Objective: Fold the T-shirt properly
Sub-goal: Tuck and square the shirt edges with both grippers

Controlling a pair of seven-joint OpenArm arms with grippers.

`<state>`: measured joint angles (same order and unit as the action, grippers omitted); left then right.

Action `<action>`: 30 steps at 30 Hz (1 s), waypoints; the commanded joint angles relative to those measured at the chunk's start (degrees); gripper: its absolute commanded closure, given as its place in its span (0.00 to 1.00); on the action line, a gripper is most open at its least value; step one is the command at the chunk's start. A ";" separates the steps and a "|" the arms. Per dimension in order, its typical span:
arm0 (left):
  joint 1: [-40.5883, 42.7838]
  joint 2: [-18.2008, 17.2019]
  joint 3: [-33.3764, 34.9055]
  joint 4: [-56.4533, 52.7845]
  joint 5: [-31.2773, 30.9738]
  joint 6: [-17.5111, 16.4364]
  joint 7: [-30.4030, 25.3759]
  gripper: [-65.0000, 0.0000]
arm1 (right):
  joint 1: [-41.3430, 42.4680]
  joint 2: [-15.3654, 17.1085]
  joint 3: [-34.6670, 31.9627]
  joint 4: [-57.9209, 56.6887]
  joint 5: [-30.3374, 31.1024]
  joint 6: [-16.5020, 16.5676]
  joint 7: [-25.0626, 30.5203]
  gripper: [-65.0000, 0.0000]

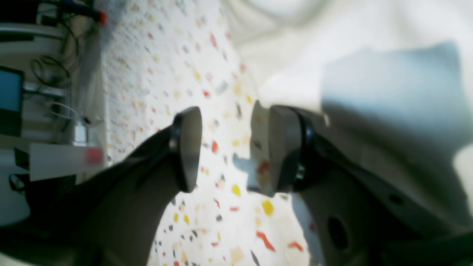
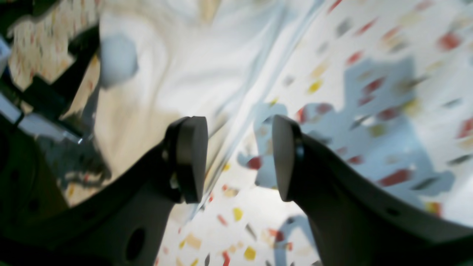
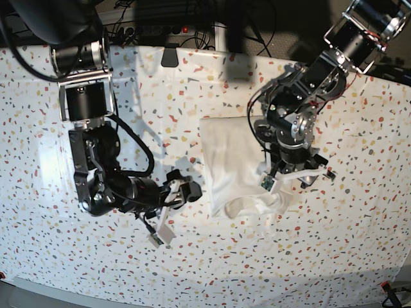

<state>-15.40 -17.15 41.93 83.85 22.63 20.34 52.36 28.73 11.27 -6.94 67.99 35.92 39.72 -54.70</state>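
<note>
The T-shirt (image 3: 234, 163) lies folded into a plain white upright block in the middle of the speckled table cover (image 3: 334, 244), no print showing. My left gripper (image 3: 273, 183) is at the shirt's lower right edge. In the left wrist view it (image 1: 234, 147) is open and empty over the cover, with the shirt (image 1: 295, 48) at the upper right. My right gripper (image 3: 196, 190) is just off the shirt's lower left edge. In the right wrist view it (image 2: 240, 159) is open and empty, with the shirt's (image 2: 177, 74) edge running down by the left finger (image 2: 190, 159).
Cables and a power strip (image 3: 167, 29) run along the back edge, with a black object (image 3: 170, 56) on the cover there. A screen and wires (image 1: 11, 92) show past the table edge in the left wrist view.
</note>
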 commanded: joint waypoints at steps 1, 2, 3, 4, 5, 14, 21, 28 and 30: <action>-1.86 -0.02 -0.33 0.94 1.27 0.44 -0.79 0.56 | 2.16 -0.37 0.61 0.94 0.11 0.28 1.70 0.56; -2.34 -0.02 -0.33 0.94 1.29 0.44 -0.79 0.56 | 2.40 -0.87 0.79 0.94 -0.04 0.28 2.40 0.56; -2.93 0.00 -0.33 0.94 1.18 0.44 -0.76 0.56 | 2.62 -1.55 0.81 0.87 0.00 0.28 2.91 0.56; -3.45 -0.02 -0.33 0.94 1.22 0.44 -0.79 0.56 | 2.75 -2.56 0.83 0.87 -0.04 0.28 2.89 0.56; -3.85 -0.02 -0.33 0.94 1.16 0.48 -0.72 0.56 | 2.84 -3.72 0.83 0.87 -0.33 0.28 2.84 0.56; -4.76 -0.02 -0.33 0.94 -1.38 0.44 -3.08 0.56 | 2.84 -12.68 0.83 -3.08 -18.56 0.28 13.38 0.56; -4.76 -0.02 -0.33 0.94 -4.92 0.39 -5.35 0.56 | 2.86 -13.97 0.83 -10.51 -37.66 -6.86 33.38 0.56; -5.07 -0.02 -0.33 0.94 -4.68 0.44 -6.27 0.56 | 4.26 -14.01 0.83 -12.20 -41.11 -9.33 41.77 0.56; -5.55 -0.02 -0.33 0.94 -4.70 0.44 -7.69 0.56 | 5.88 -13.99 0.83 -12.17 -41.13 -9.33 41.09 0.56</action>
<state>-19.14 -17.15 41.95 83.85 16.71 20.32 46.28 32.25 -2.39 -6.13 54.72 -5.85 30.26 -15.18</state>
